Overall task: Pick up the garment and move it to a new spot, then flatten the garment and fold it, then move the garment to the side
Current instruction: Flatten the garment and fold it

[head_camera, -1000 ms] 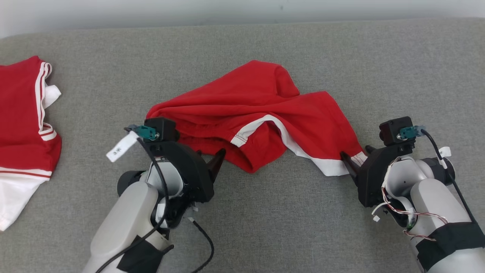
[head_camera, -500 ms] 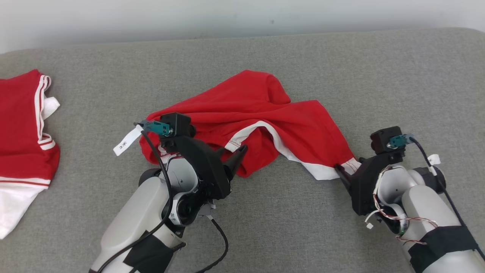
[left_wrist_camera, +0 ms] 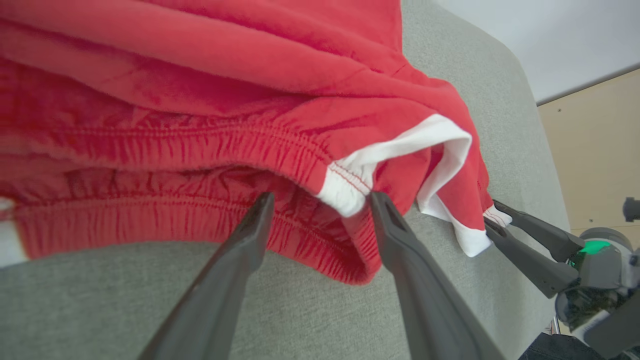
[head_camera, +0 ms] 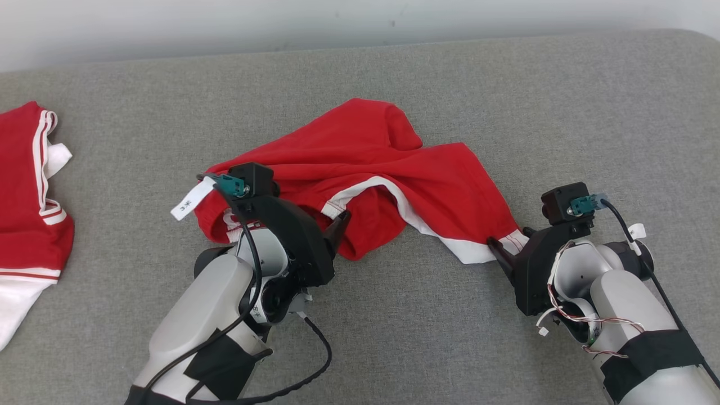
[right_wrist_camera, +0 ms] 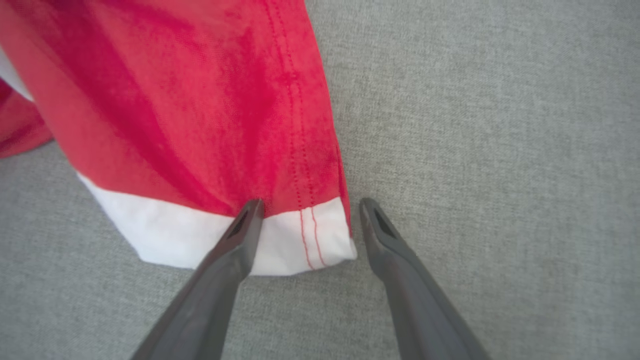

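Our left claw [left_wrist_camera: 321, 197] spread wide at shorts [head_camera: 382, 163] waistband [left_wrist_camera: 175, 145], right claw [right_wrist_camera: 311, 202] spread around white hem [right_wrist_camera: 175, 235], both gripping nothing. We pick far ends so pull flattens cloth.

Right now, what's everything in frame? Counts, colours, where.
shorts: 1, red with white trim, crumpled mid-surface between the two arms
second garment: 1, red with white stripes and a white hem, at the head view's left edge, partly cut off
padded surface: 1, grey fabric, under both garments
wall: 1, pale, beyond the surface's far edge
tag: 1, white, on the cable at the left wrist
left end effector: 1, dark fingers, open, tips at the shorts' elastic waistband
right end effector: 1, dark fingers, open, either side of the white hem corner of one leg
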Tool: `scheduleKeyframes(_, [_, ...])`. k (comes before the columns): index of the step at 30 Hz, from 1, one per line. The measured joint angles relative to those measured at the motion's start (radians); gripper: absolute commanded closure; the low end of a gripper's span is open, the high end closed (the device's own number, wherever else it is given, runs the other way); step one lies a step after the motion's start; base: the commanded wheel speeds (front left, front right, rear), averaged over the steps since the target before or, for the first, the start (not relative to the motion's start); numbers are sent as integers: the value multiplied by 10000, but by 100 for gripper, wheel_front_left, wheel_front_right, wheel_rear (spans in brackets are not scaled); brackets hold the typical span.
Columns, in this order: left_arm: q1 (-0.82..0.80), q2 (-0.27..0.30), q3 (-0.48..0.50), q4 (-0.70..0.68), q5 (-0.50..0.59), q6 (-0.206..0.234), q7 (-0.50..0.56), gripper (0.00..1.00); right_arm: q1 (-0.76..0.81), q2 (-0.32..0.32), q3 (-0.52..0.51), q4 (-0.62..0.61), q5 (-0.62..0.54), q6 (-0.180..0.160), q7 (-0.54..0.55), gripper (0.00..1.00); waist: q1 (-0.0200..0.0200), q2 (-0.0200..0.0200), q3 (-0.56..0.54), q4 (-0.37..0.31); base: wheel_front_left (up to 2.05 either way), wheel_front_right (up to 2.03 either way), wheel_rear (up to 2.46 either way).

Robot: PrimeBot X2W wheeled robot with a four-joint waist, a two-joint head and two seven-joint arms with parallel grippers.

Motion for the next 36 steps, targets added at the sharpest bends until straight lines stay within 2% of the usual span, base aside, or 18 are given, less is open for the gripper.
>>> scheduleKeyframes(8, [-213,-4,-50,-2,-500,2,-159,9,-70,-67,-56,115,0,36,-105,0,0,0,54,73,0,0,0])
scheduleKeyframes(9, [-214,-4,-50,35,-545,4,-159,21,-95,-71,-63,128,0,36,-105,0,0,0,53,87,0,0,0])
scheduleKeyframes(10, [-221,-8,-56,104,-548,4,-159,31,-121,-79,-69,148,0,36,-105,4,0,0,52,101,0,0,0])
scheduleKeyframes(11, [-233,-8,-63,178,-548,4,-159,51,-132,-88,-79,161,0,36,-105,18,0,0,50,116,0,0,0])
scheduleKeyframes(12, [-241,-4,-77,230,-548,4,-159,55,-138,-102,-86,178,0,36,-107,21,0,0,47,131,0,0,0])
scheduleKeyframes(14, [-242,-2,-144,295,-550,12,-157,61,-151,-142,-88,219,0,35,-105,17,0,0,41,160,0,0,0])
scheduleKeyframes(15, [-242,-2,-186,311,-554,12,-157,61,-151,-157,-77,236,0,35,-105,15,0,0,39,172,0,0,0])
scheduleKeyframes(21, [-246,-6,-385,410,-658,12,-157,58,-145,-232,-42,242,0,36,-104,12,0,0,23,208,0,0,0])
scheduleKeyframes(27, [-255,-4,-495,631,-732,13,-144,60,14,-265,-54,234,2,36,-92,14,1,0,-79,207,0,0,0])
scheduleKeyframes(31, [-259,-6,-502,719,-815,13,-144,56,313,-291,-88,198,63,36,-79,16,0,0,-206,194,0,0,0])
scheduleKeyframes(32, [-260,-6,-504,765,-817,13,-144,56,320,-291,-94,190,82,35,-33,18,0,0,-240,187,0,0,0])
scheduleKeyframes(34, [-264,-2,-510,775,-828,13,-144,56,406,-293,-142,151,105,12,4,37,0,0,-292,170,0,0,0])
scheduleKeyframes(35, [-270,-2,-512,782,-828,13,-146,58,484,-295,-150,140,105,-15,31,52,0,0,-307,163,0,0,0])
scheduleKeyframes(36, [-284,-6,-516,790,-832,13,-146,59,512,-297,-165,142,107,-56,40,57,0,0,-316,158,0,0,0])
